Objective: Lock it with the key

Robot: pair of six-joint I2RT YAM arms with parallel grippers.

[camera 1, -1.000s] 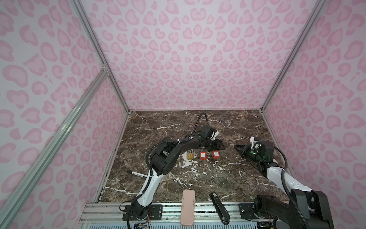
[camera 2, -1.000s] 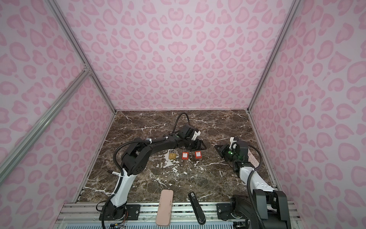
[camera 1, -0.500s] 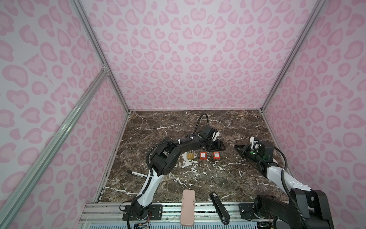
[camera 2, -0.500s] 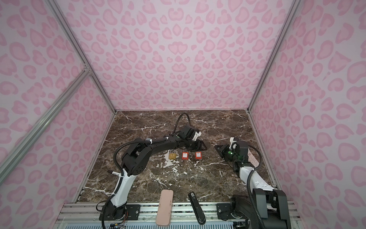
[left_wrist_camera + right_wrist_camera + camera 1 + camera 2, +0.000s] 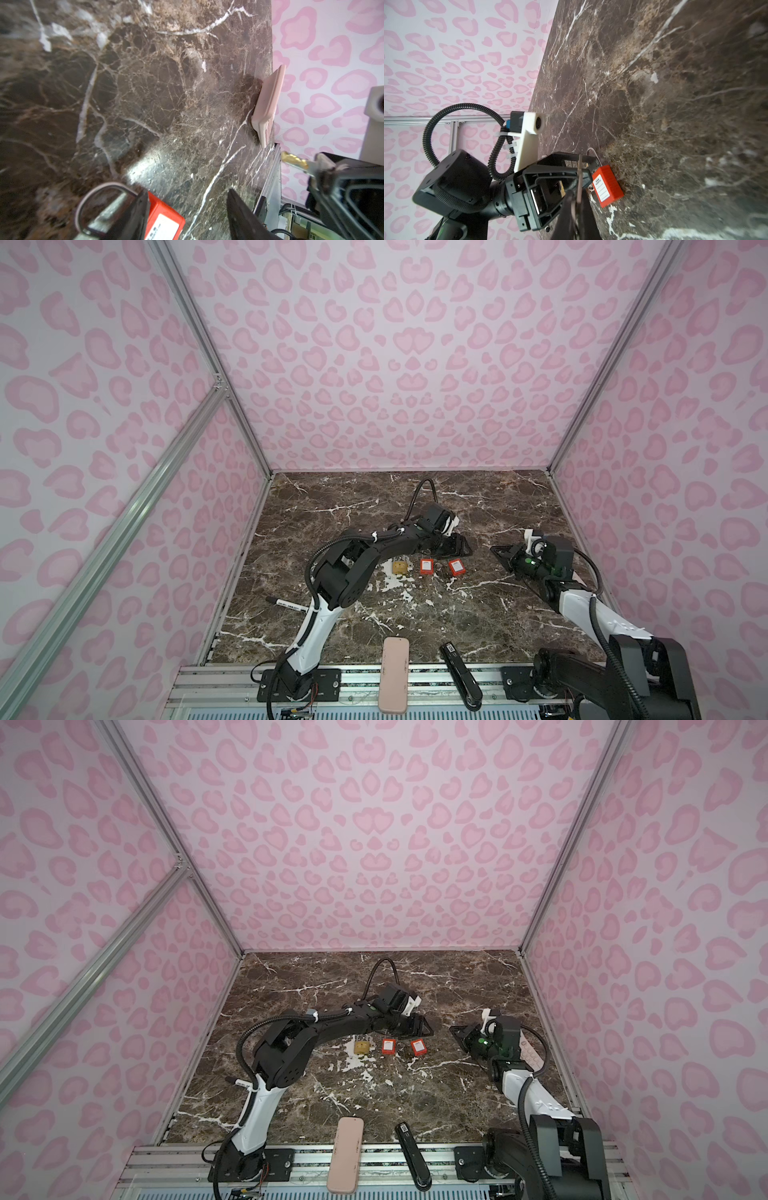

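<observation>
Marble tabletop (image 5: 415, 614): poising half-open left gripper (image 5: 187, 194) just beside red padlock (image 5: 164, 220); pinching key (image 5: 295, 162) in right gripper (image 5: 321, 169), aiming blade lockward, apart.

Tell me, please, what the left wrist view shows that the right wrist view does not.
Only the left wrist view: a pink object by the wall and the right arm's white camera mount. Only the right wrist view: the left arm's camera and its ribbed cable. Both: the red padlock on the marble table, and the key pinched in the right gripper.
</observation>
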